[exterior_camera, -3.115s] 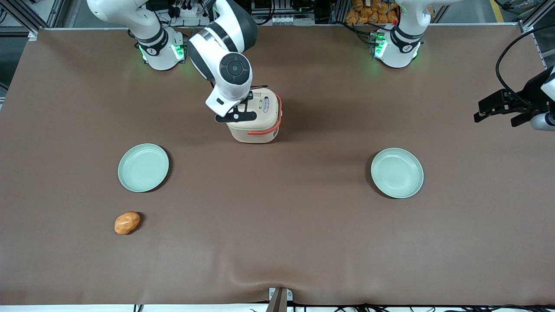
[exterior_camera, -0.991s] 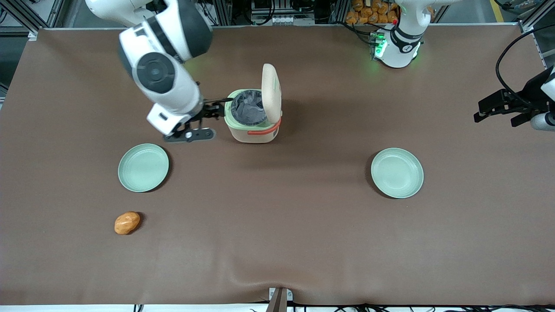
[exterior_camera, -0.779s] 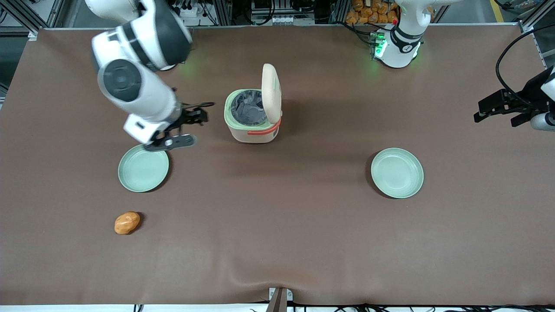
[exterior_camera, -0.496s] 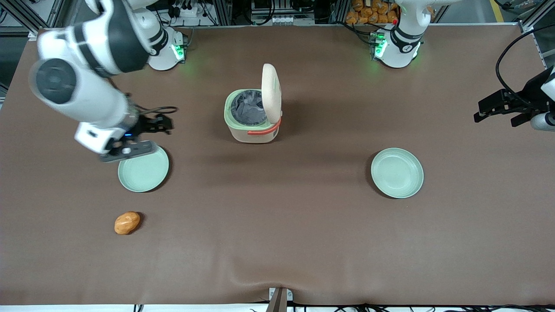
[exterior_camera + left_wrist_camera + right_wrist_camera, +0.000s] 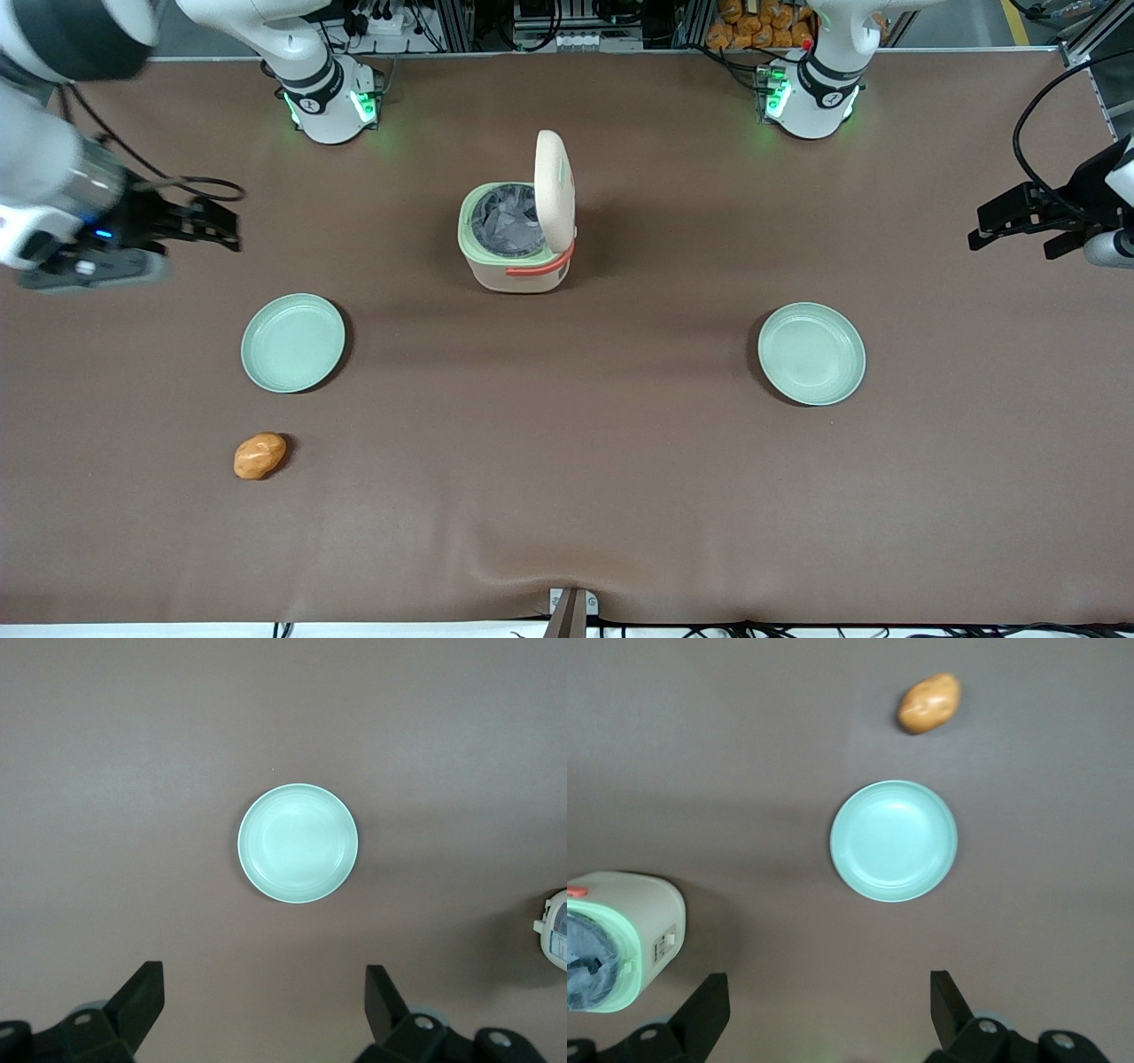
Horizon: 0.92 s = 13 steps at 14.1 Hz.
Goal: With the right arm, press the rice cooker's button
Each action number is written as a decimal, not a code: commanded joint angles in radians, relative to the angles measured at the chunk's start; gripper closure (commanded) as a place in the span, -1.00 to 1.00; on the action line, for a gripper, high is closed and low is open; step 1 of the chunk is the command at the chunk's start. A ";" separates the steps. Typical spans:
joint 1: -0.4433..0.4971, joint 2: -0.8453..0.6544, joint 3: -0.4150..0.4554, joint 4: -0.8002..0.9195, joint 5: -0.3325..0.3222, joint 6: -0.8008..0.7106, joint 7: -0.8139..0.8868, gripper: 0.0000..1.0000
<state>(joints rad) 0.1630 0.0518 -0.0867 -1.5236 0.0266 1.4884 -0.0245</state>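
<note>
The cream rice cooker (image 5: 518,251) stands mid-table with its lid (image 5: 555,189) up, showing the pale green rim and grey inside; the orange-red handle lies at its front. It also shows in the right wrist view (image 5: 622,939). The right arm (image 5: 49,168) is far off at its own end of the table. Its black gripper (image 5: 205,223) is raised above the bare cloth, open and empty; in the right wrist view (image 5: 828,1010) the fingers stand wide apart.
A pale green plate (image 5: 293,343) lies nearer the front camera than the gripper, also in the right wrist view (image 5: 894,841). An orange potato (image 5: 260,455) lies nearer still. A second plate (image 5: 811,354) lies toward the parked arm's end.
The arm was over the shut cooker; the lid has since sprung open. The arm has swung away fast toward its own end of the table, past the plate.
</note>
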 commanded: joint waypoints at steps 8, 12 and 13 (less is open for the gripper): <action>-0.223 -0.013 0.048 0.192 -0.044 -0.189 -0.117 -1.00; -0.241 -0.015 0.048 0.197 -0.044 -0.197 -0.109 -1.00; -0.246 -0.015 0.050 0.198 -0.044 -0.201 -0.107 -1.00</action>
<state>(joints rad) -0.0538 0.0331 -0.0629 -1.3452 -0.0020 1.3087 -0.1368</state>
